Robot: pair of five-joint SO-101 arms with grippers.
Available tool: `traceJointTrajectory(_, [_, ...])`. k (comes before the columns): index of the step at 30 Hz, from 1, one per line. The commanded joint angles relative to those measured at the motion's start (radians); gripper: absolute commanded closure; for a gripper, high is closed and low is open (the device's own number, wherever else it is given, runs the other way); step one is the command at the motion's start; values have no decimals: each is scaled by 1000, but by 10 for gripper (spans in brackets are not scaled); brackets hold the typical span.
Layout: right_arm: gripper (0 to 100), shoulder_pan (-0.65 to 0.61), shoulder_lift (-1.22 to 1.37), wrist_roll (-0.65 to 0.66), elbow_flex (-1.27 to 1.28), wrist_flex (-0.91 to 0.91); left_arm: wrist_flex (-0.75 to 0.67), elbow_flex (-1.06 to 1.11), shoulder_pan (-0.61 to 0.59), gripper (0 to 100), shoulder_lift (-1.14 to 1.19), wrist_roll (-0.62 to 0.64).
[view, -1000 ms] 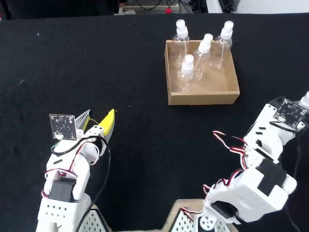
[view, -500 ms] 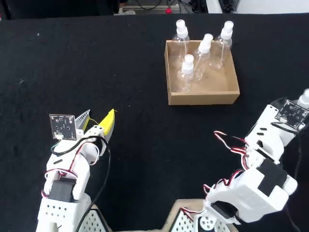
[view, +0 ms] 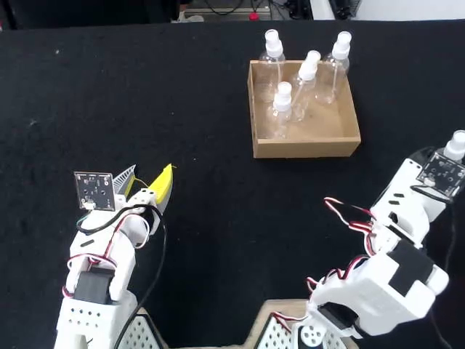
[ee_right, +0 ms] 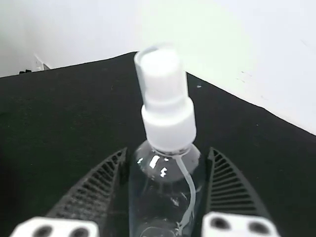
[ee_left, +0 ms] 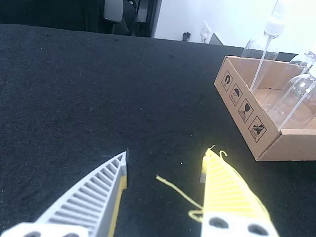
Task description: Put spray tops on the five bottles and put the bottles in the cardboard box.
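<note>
A clear bottle [ee_right: 165,182] with a white spray top [ee_right: 165,113] stands upright between the black fingers of my right gripper [ee_right: 168,153], which is closing on it. From above, that bottle's top [view: 457,145] pokes out beyond the right arm's wrist at the table's right edge, in front and to the right of the cardboard box [view: 305,149]. Inside the box stand several clear bottles [view: 282,109], each with a white spray top. My left gripper [view: 149,173] hovers open and empty over the cloth at the front left, far from the box [ee_left: 247,111].
Black cloth covers the whole table [view: 145,87]. Wide bare cloth lies between the left gripper and the box. A loose yellow thread [ee_left: 177,190] hangs off the left gripper's yellow finger. The table's right edge is close to the bottle between the right gripper's fingers.
The right arm has shifted slightly by the bottle, so more of its white top shows at the right edge. The left arm has kept still.
</note>
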Motion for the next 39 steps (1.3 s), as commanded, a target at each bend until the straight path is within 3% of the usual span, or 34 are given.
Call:
traceJointTrajectory(1, [835, 20, 1, -2, -45, -25, 3, 22, -2, 762, -9, -3])
traceJointTrajectory(9, [837, 23, -56, -9, -28, -23, 3, 22, -2, 762, -9, -3])
traceJointTrajectory(15, [839, -8, -283, -3, 108, 5, 3, 22, -2, 762, -9, -3])
traceJointTrajectory(18, [838, -43, -441, -3, 140, 157, 3, 22, -2, 762, -9, -3])
traceJointTrajectory(24, [836, -133, -779, -9, 67, 697, 3, 22, -2, 762, -12, -3])
traceJointTrajectory(28, [836, -212, -957, -9, 2, 956, 3, 22, -2, 762, -14, -3])
traceJointTrajectory(32, [838, -287, -1063, -9, -28, 1063, 3, 22, -2, 762, -14, -3])
traceJointTrajectory(39, [839, -430, -1096, -9, -79, 1065, 3, 22, -2, 762, -12, -3])
